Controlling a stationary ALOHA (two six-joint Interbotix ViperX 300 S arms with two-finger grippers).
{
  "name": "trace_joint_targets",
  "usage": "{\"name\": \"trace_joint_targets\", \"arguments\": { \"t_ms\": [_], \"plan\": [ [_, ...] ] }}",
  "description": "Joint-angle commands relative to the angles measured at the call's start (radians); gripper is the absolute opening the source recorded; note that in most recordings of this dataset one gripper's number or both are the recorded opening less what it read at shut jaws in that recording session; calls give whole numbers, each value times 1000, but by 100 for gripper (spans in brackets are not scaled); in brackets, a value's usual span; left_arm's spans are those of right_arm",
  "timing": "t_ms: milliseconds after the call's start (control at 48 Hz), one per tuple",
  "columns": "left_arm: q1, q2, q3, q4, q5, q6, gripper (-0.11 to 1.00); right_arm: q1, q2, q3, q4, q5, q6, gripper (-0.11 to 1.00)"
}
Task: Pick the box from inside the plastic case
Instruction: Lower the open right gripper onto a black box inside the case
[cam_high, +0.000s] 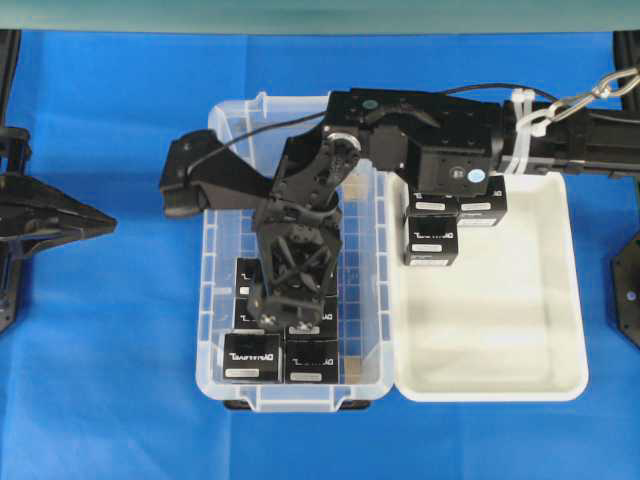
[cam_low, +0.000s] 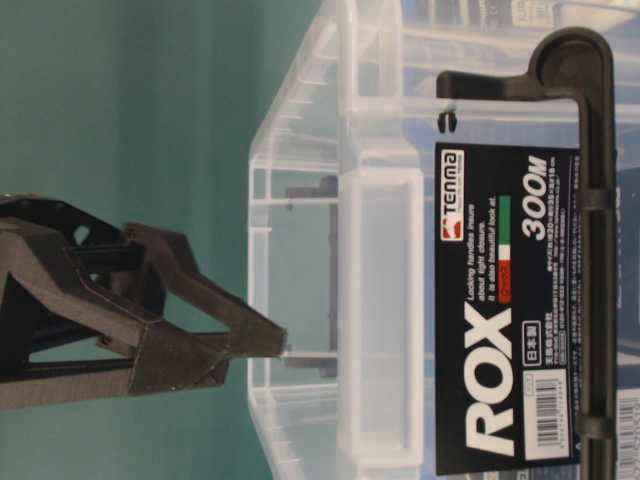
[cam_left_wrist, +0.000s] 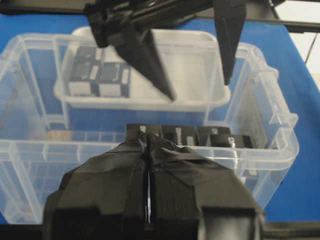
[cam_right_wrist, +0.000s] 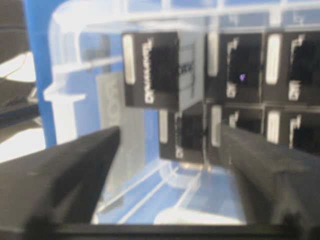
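Observation:
The clear plastic case (cam_high: 214, 300) stands mid-table with several black boxes at its near end, such as one box (cam_high: 250, 357). My right gripper (cam_high: 286, 318) reaches across and points down into the case over the boxes. In the right wrist view it (cam_right_wrist: 170, 131) is open, its fingers (cam_right_wrist: 75, 175) spread either side of a box (cam_right_wrist: 182, 134) just ahead, holding nothing. Another box (cam_right_wrist: 152, 70) lies beyond. My left gripper (cam_high: 100, 225) is shut and empty outside the case's left wall; it also shows in the left wrist view (cam_left_wrist: 150, 142) and the table-level view (cam_low: 275, 345).
A shallow white tray (cam_high: 500, 330) touches the case's right side and holds three boxes (cam_high: 432, 240) at its far left corner. The right arm (cam_high: 440, 140) spans the case's far end and the tray. A blue cloth (cam_high: 100, 380) covers the table.

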Motion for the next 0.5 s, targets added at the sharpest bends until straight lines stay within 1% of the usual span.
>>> {"name": "trace_joint_targets", "arguments": {
  "t_ms": [0, 250, 479],
  "plan": [
    [2, 6, -26, 2, -5, -2, -5, 11, 21, 8, 14, -26, -32, 99],
    [2, 5, -23, 2, -2, -2, -5, 26, 87, 11, 15, -58, -41, 100],
    [20, -6, -20, 2, 46, -3, -5, 60, 112, 8, 28, -60, -35, 100]
  ]
}}
